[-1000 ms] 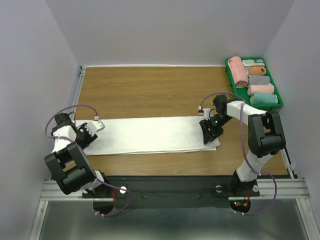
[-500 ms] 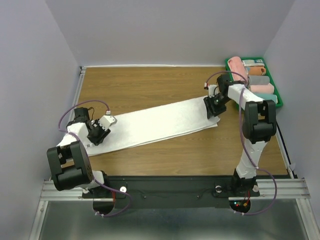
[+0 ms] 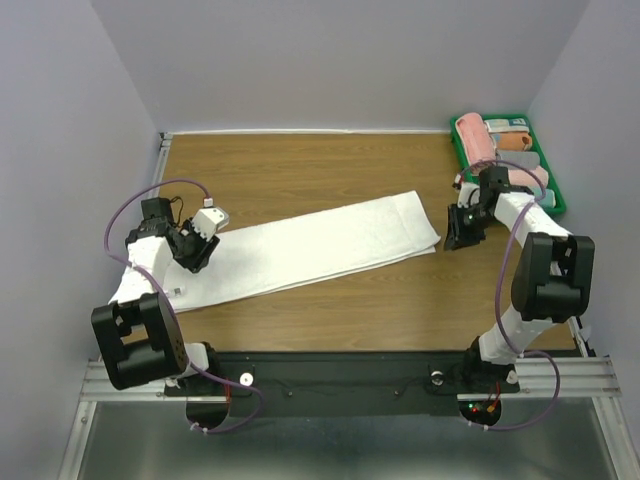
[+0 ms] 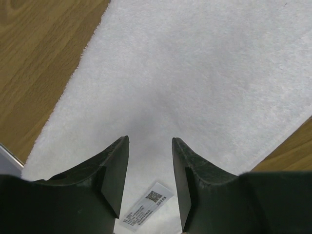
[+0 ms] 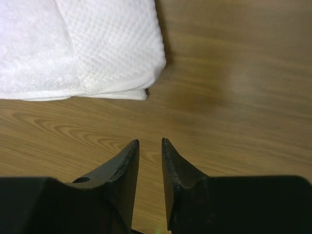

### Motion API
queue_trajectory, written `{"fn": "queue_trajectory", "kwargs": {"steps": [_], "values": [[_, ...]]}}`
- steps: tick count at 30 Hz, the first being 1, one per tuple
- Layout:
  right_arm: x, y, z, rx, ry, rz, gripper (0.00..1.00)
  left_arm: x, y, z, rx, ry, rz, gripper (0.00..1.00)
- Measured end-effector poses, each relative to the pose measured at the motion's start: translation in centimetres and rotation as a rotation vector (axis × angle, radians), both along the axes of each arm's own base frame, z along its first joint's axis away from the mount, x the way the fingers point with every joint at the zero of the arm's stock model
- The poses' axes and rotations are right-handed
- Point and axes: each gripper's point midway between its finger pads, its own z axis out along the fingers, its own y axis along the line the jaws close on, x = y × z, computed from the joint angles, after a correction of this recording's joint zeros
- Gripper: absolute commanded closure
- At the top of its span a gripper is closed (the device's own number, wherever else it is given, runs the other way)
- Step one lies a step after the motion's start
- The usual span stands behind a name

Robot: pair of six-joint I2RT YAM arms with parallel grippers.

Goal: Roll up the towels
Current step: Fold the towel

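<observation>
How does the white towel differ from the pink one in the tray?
The white towel lies unrolled and flat; the pink towel is rolled up. The white towel rests on the wooden table; the pink towel sits in the green tray among other rolls. Neither is gripped.

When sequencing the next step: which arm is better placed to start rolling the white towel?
Left, probably: the left gripper hangs open over the long white terry towel, near its label; the right gripper is off the cloth, above the wooden table.

Right pincer (image 5: 150, 141) off towel (image 3: 320, 245), perhaps narrower
</observation>
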Motion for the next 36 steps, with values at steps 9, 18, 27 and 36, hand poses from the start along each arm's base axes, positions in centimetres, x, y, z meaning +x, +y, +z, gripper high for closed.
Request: {"fn": "queue_trajectory", "kwargs": {"steps": [9, 18, 27, 36], "values": [[-1.3, 1.4, -3.6, 0.074, 0.071, -0.066, 0.61, -0.5, -0.4, 0.5, -0.016, 0.000, 0.002, 0.46], [1.0, 2.5, -5.0, 0.077, 0.026, -0.068, 0.60, -0.5, -0.4, 0.5, -0.019, 0.002, 0.004, 0.46], [1.7, 3.7, -5.2, -0.008, -0.014, -0.030, 0.62, -0.4, -0.4, 0.5, -0.019, -0.001, 0.007, 0.45], [2.4, 4.5, -5.5, -0.140, -0.068, 0.004, 0.99, -0.4, -0.4, 0.5, -0.021, -0.001, 0.015, 0.43]]}}
